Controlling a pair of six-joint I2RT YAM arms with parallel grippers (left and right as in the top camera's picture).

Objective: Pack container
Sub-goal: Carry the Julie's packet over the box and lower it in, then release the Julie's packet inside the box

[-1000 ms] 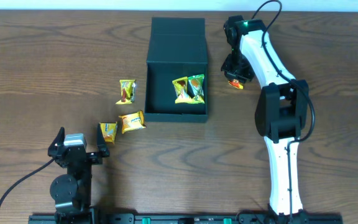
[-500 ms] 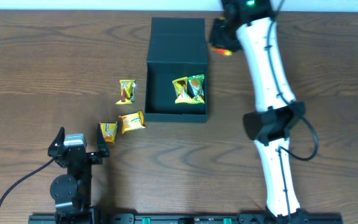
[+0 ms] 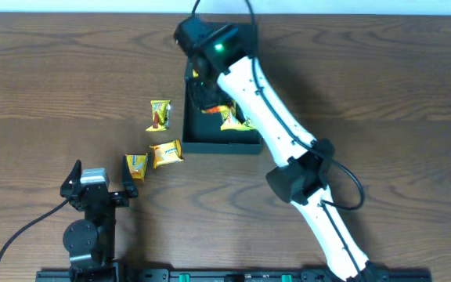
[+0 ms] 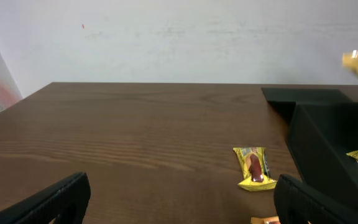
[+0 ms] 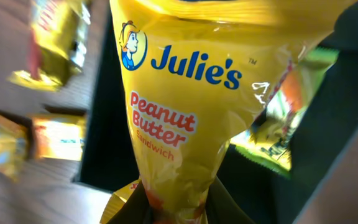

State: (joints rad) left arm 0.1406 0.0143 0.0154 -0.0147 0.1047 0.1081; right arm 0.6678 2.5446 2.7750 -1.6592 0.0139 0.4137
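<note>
The dark teal-green container (image 3: 218,143) stands open at the table's middle back; it also shows in the left wrist view (image 4: 328,134) and the right wrist view (image 5: 347,118). My right gripper (image 3: 207,100) hangs over its left part, shut on a yellow Julie's peanut butter snack packet (image 5: 185,106). Packets lie inside the container (image 3: 232,119), one yellow and one green (image 5: 288,134). Three yellow packets lie on the table left of the container (image 3: 159,114), (image 3: 166,153), (image 3: 136,166). My left gripper (image 4: 179,202) is open and empty, raised at the front left.
The white right arm (image 3: 288,149) stretches diagonally across the container's right side. The container's flap lid is hidden under the arm in the overhead view. The left arm's base (image 3: 88,227) sits at the front left edge.
My right gripper has swung from the table right of the container, round its back, to over the container's left part, carrying the packet. The left arm has not moved.
</note>
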